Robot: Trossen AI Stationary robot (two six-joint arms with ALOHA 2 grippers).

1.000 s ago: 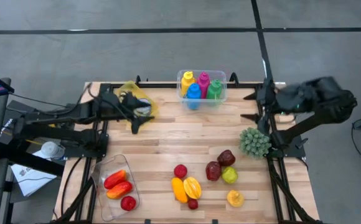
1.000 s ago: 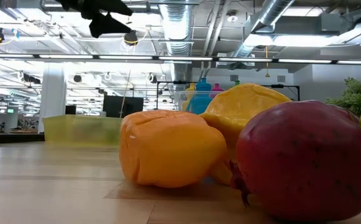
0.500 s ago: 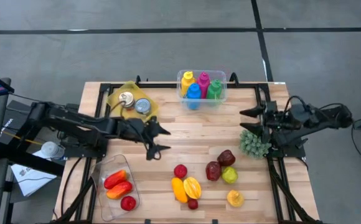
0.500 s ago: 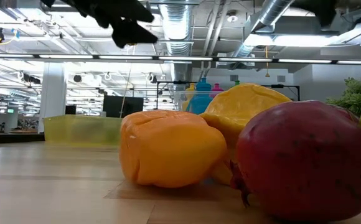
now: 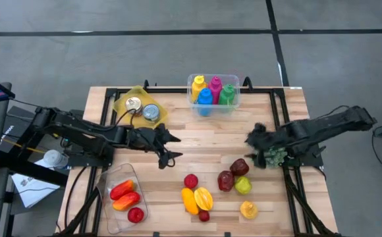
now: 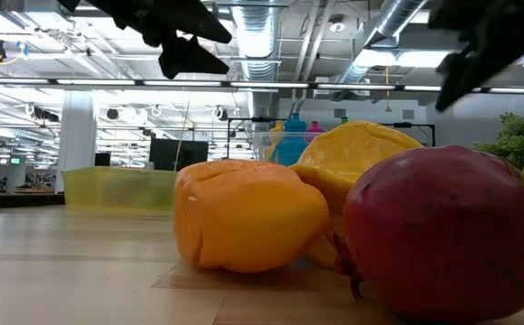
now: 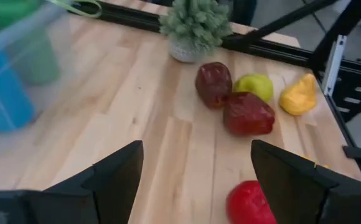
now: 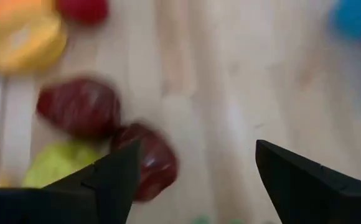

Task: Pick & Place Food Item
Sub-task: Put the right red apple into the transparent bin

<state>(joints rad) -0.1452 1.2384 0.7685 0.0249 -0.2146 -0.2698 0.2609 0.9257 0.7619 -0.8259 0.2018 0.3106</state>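
Left gripper (image 5: pixel 172 146) wide, empty, over bare table (image 5: pixel 178 125) left of centre. Right gripper (image 5: pixel 251 141) also wide, empty, near the plant (image 5: pixel 272 153). I see the dark red fruit (image 5: pixel 239 166) just below it, touching the green fruit (image 5: pixel 243 185); red fruit (image 5: pixel 191 181) well apart.

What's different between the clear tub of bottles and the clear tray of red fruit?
The tub stands at the table's far edge, with colourful bottles upright inside. The tray sits at the near left corner, with red and orange produce lying flat inside. The tub looks deeper, the tray shallower. Both are clear plastic.
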